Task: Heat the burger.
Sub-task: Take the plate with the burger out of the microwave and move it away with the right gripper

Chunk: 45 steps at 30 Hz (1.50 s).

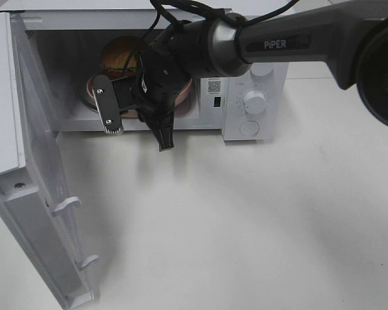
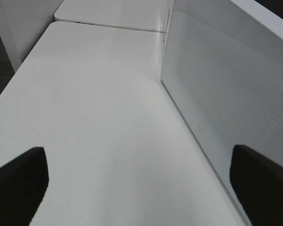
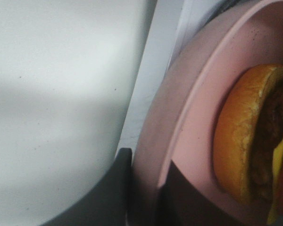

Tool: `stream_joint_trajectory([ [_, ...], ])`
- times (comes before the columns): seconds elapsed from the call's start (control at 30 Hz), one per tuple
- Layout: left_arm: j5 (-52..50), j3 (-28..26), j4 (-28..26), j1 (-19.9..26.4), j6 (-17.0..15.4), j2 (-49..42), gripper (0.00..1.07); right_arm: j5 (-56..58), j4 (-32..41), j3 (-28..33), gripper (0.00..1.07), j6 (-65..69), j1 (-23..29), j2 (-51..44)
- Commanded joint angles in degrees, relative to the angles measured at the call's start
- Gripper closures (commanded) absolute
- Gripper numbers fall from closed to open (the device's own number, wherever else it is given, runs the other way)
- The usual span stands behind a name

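The burger (image 1: 119,55) sits on a round pink plate (image 1: 90,90) inside the open microwave (image 1: 253,76). My right arm (image 1: 258,42) reaches across from the right into the oven's mouth and hides much of the plate. In the right wrist view my right gripper (image 3: 144,190) is shut on the rim of the pink plate (image 3: 198,94), with a dark finger on each side of it. The burger (image 3: 245,136) lies just beyond the rim. My left gripper (image 2: 141,188) is open over bare table with nothing between its fingers. It does not show in the high view.
The microwave door (image 1: 32,161) stands swung out to the left, reaching toward the table's front edge. Its white perforated face (image 2: 217,89) is close beside my left gripper. Control knobs (image 1: 255,102) are on the oven's right panel. White table (image 1: 246,219) lies in front.
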Motion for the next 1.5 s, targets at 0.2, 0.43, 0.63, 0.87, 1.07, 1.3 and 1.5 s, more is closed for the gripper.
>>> stream_joint_trajectory([
  [0.2,-0.4,0.2,-0.5,0.2,0.0,-1.1,0.07,-11.0,-4.0,8.8,1.07,0.2,0.2,-7.4],
  [0.43,-0.4,0.2,-0.5,0.2,0.0,-1.1,0.07,-13.3,-6.4,14.9,1.07,2.1,0.2,-11.2],
  [0.63,-0.4,0.2,-0.5,0.2,0.0,-1.1,0.07,-15.2,-6.4,19.9,1.07,2.1,0.2,-13.9],
  [0.87,-0.4,0.2,-0.5,0.2,0.0,-1.1,0.07,-20.4,-6.2,29.9,1.07,2.2,0.2,-19.6],
  [1.07,-0.4,0.2,-0.5,0.2,0.0,-1.1,0.07,-23.0,-6.0,34.8,1.07,2.2,0.2,-23.3],
  [1.3,-0.4,0.2,-0.5,0.2,0.0,-1.1,0.07,-26.6,-6.2,43.3,1.07,1.8,0.2,-29.5],
  [1.5,-0.4,0.2,-0.5,0.2,0.0,-1.1,0.07,-27.7,-6.2,47.4,1.07,1.5,0.2,-33.0],
])
